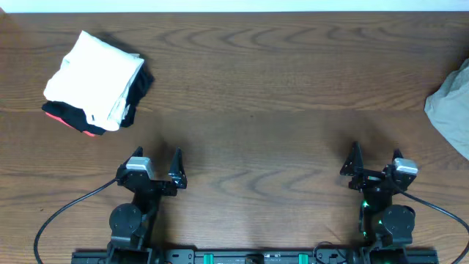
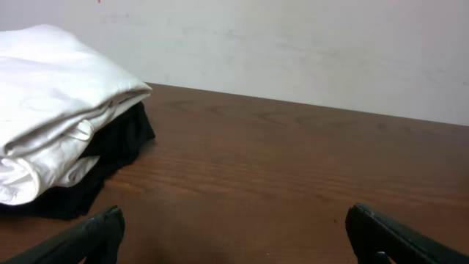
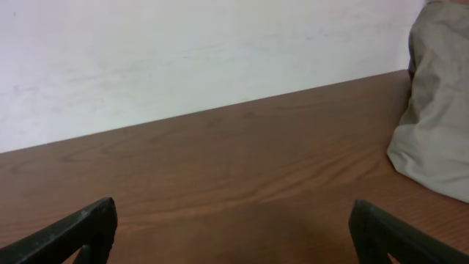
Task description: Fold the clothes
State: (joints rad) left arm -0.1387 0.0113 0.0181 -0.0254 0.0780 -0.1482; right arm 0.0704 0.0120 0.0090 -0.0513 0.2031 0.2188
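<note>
Your left gripper point(image 1: 157, 160) has its jaws spread wide with nothing between them. It sits well above the brown wooden table point(image 1: 256, 88), and its two dark fingers point(image 2: 91, 236) frame bare wood in the wrist view. Ahead of it and off to its left, well apart, lies a stack of folded clothes. A white garment point(image 1: 95, 70) is on top, a black garment point(image 1: 141, 89) is beneath it, and a red edge point(image 1: 89, 133) shows at the bottom on the side nearest you.

Your right gripper point(image 1: 376, 157) is also fully spread and holds nothing, with only wood between its fingertips. Ahead of it and off to its right, well apart, the light khaki trousers point(image 1: 451, 110) lie in a crumpled heap at the table's right edge. They are partly cut off by the frame, untouched by either gripper and not yet folded. In the right wrist view the heap rises at the far right, against the pale wall point(image 3: 183, 59) behind the table.
</note>
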